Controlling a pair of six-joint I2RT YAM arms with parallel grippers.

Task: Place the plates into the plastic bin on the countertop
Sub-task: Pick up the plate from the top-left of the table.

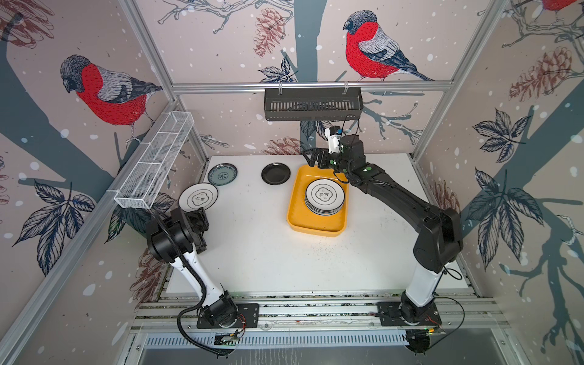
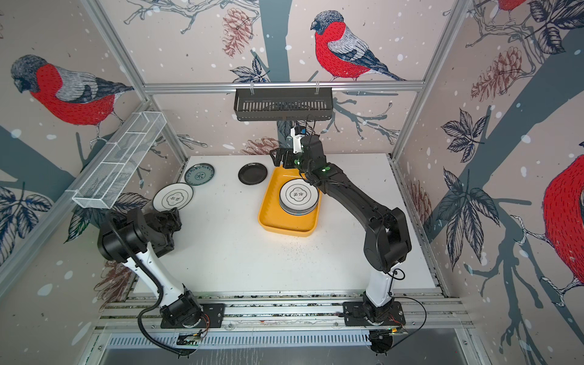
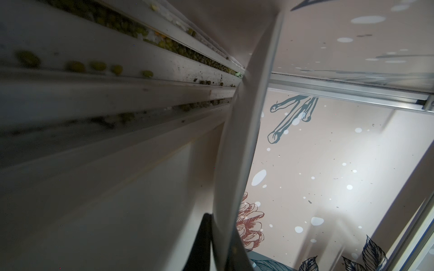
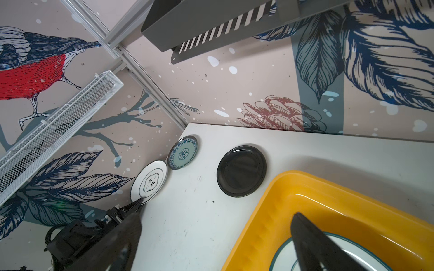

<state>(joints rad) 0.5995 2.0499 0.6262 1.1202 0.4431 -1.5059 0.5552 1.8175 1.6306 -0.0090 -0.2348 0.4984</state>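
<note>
Clamping my left fingers tight on the near rim of the flower-outline plate at the table's left edge, I am hanging my right fingers wide open and empty over the far end of the yellow bin, which is holding the plate stack.

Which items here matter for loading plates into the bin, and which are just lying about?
In play:
- yellow bin, with a stack of plates in it
- white flower-outline plate, gripped at its edge by the left gripper
- teal plate and black plate, loose on the countertop

Bystanders:
- black slotted rack on the rear rail
- white mesh basket on the side rail
</note>
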